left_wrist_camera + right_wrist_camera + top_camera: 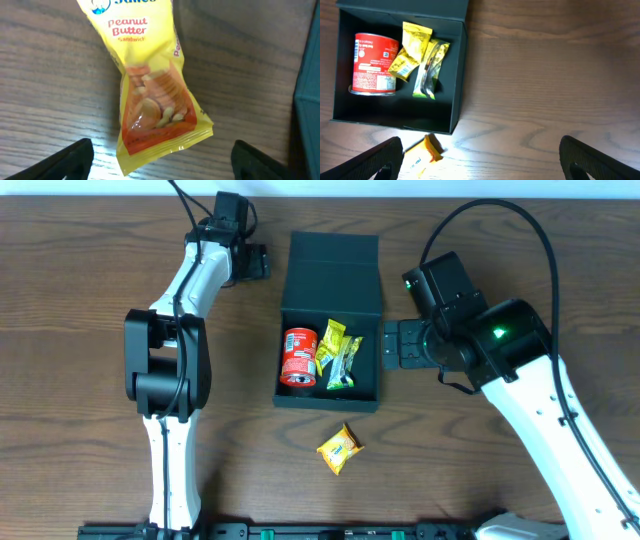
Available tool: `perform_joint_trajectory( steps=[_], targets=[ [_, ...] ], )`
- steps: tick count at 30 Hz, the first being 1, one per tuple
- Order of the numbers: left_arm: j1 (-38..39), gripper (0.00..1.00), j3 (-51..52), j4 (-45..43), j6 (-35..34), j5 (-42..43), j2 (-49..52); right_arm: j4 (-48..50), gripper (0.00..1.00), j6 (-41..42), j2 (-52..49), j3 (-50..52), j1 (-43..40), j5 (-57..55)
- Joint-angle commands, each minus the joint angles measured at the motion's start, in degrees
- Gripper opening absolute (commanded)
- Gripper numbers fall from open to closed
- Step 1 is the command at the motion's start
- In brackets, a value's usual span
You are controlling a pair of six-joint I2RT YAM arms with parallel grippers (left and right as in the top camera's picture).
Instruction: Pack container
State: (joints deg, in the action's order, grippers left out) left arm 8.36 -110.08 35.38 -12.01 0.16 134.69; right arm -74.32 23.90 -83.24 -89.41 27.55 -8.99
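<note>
Right claw spread wide, container just beside

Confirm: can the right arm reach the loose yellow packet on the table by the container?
Probably yes. The yellow packet lies on the table, apart from the container wall, with nothing over it. The right gripper, jaws open and empty, sits just beside the container.

Bright, even light — glare whitens the table below, and the left-wrist view is soft.
</note>
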Motion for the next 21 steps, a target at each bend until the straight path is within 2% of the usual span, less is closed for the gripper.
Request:
perform_joint_trajectory(
  steps=[1, 8, 12, 18, 21],
  targets=[
    [0.07, 0.89, -0.52, -0.28, -0.15, -0.52, 2.21, -0.04, 0.99, 0.92, -0.04, 0.33, -0.37, -0.20],
    [0.31, 0.74, -0.52, -1.46, -6.19, -0.57, 3.32, -0.04, 0.99, 0.92, -0.04, 0.33, -0.37, -0.20],
    [0.31, 0.64, -0.52, -3.52, -6.49, -0.59, 3.32, -0.02, 0.99, 0.92, -0.04, 0.33, -0.37, -0.20],
    [0.31, 0.61, -0.55, -5.88, -6.45, -0.76, 3.32, 0.02, 0.99, 0.92, -0.04, 0.33, -0.37, -0.22],
    [0.31, 0.46, -0.55, -6.08, -6.47, -0.74, 3.32, 0.28, 0.99, 0.92, -0.04, 0.33, -0.37, -0.22]
  ],
)
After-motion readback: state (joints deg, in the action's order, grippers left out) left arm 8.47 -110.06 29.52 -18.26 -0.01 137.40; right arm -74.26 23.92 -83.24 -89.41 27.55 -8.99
